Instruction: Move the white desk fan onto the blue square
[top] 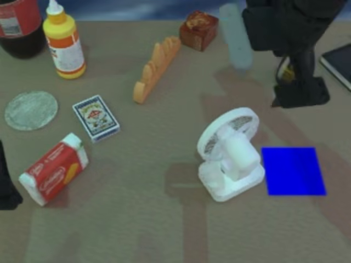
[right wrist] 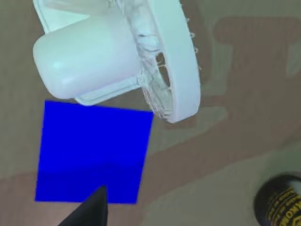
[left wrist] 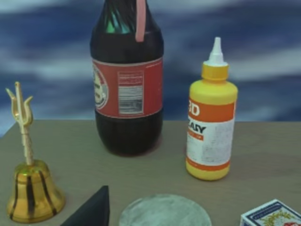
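Note:
The white desk fan point(top: 233, 156) stands right of the table's centre on its rounded-square base, its round cage tilted toward the back left. The blue square point(top: 293, 171) lies flat just to its right, close to the base but uncovered. My right gripper point(top: 300, 96) hangs behind the square, clear of the fan and holding nothing. The right wrist view looks down on the fan point(right wrist: 89, 56) and the blue square point(right wrist: 94, 146), with one dark fingertip point(right wrist: 96, 205) over the square's near edge. My left gripper point(top: 5, 192) is parked at the left edge.
Left half: a cola bottle point(top: 19, 27), yellow glue bottle point(top: 64, 44), silver disc point(top: 31, 109), playing-card box point(top: 96, 118) and red-and-white carton point(top: 54, 169). Bread point(top: 156, 68) and a brown box point(top: 198, 30) sit at the back. A dark slab point(top: 339, 63) lies far right.

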